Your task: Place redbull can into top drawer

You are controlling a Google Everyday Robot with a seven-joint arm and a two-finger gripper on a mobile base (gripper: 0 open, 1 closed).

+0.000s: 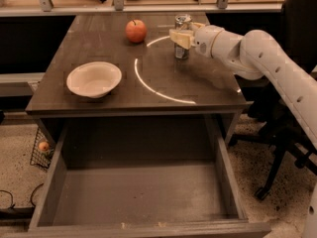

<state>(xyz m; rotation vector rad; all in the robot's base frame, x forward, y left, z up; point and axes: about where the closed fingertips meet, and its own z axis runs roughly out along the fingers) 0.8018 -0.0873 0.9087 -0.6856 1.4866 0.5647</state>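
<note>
The gripper (181, 37) is held out level at mid-height of the redbull can (182, 52), with the can right at the jaws. Its cream-coloured tip is the foremost part of the arm (277, 71). Directly behind the jaws sits a rounded white wrist (214, 39), in line with them and at the same height. Behind that the arm swells into a thicker white joint. Farther back from the jaws, a long white link marked with a row of small dark dots slopes down and away, running out at the picture's edge.
</note>
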